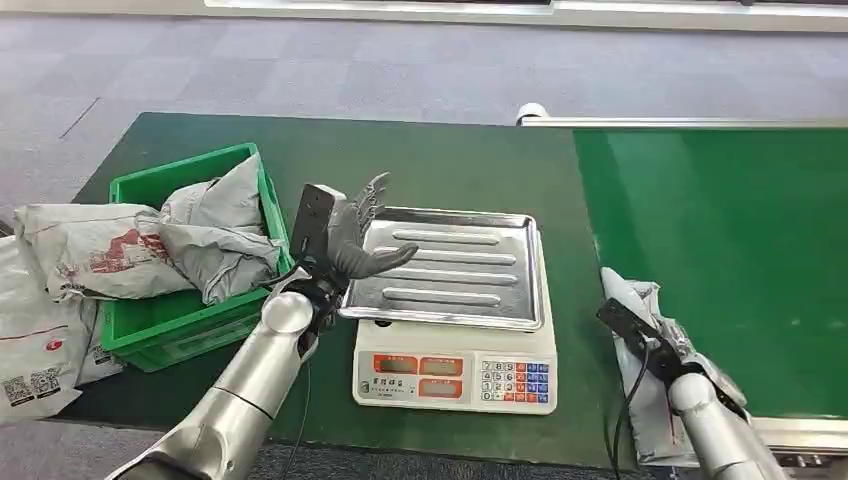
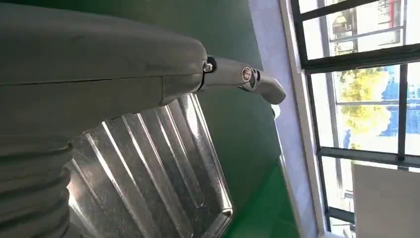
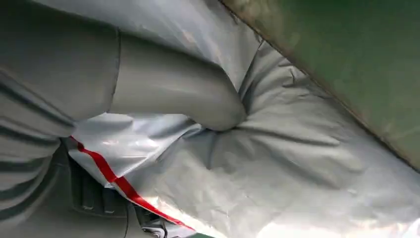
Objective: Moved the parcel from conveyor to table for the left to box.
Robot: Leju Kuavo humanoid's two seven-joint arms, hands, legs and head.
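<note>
A grey plastic parcel [image 1: 628,298] with a red stripe lies at the near left edge of the green conveyor [image 1: 720,250]. My right hand [image 1: 668,348] grips it. In the right wrist view the thumb [image 3: 188,94] presses into the parcel [image 3: 297,163], which creases around it. My left hand [image 1: 355,235] hovers over the left edge of the scale's steel tray [image 1: 470,270], fingers spread and holding nothing. The left wrist view looks past the left hand [image 2: 99,64] onto the ribbed tray [image 2: 158,168]. A green box [image 1: 180,172] stands at the table's left.
The box holds several grey parcels [image 1: 215,240], and more parcels [image 1: 35,340] lie beside it at the far left. A white scale [image 1: 455,375] with a keypad stands mid-table on the dark green table [image 1: 440,165]. The conveyor belt beyond the parcel is bare.
</note>
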